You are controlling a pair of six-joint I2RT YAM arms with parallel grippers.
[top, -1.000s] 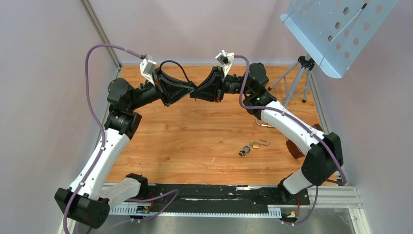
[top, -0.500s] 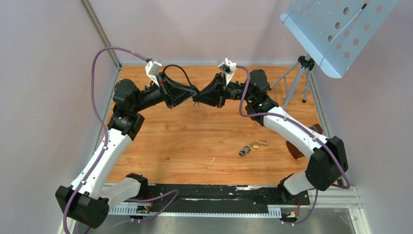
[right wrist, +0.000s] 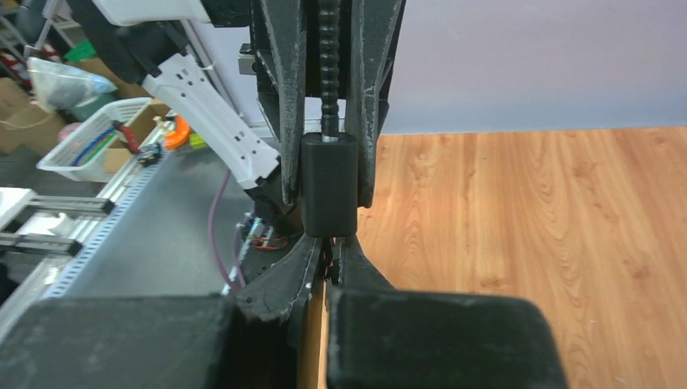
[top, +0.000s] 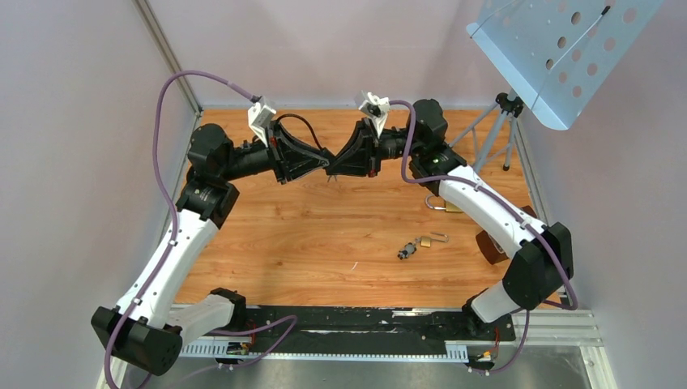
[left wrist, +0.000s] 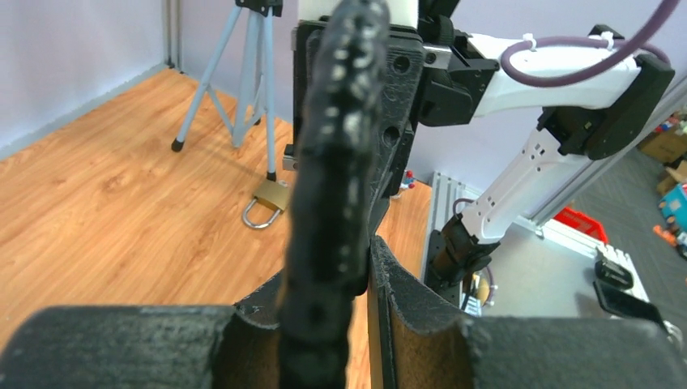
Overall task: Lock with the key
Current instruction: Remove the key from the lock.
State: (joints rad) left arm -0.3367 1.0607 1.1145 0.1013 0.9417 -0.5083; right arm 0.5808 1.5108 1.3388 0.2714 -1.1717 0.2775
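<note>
My two grippers meet tip to tip in the air over the back middle of the table. My left gripper (top: 322, 163) is shut on a black lock body (right wrist: 328, 182) with a beaded black cable (left wrist: 336, 154) running up from it. My right gripper (top: 337, 164) is shut, and its fingertips (right wrist: 328, 261) pinch something small and dark, apparently the key, right under the lock body. The key itself is almost hidden between the pads. In the left wrist view the gripper (left wrist: 356, 271) clamps the lock body behind the cable, which is blurred.
A brass padlock (top: 444, 206) lies on the wooden table under the right forearm; it also shows in the left wrist view (left wrist: 266, 203). A small brass padlock with a key (top: 417, 243) lies front centre-right. A brown object (top: 488, 245) sits at the right edge. A tripod stand (top: 496, 130) stands back right.
Both grippers have stayed joined at their tips while the meeting point sank a little. The right wrist has turned.
</note>
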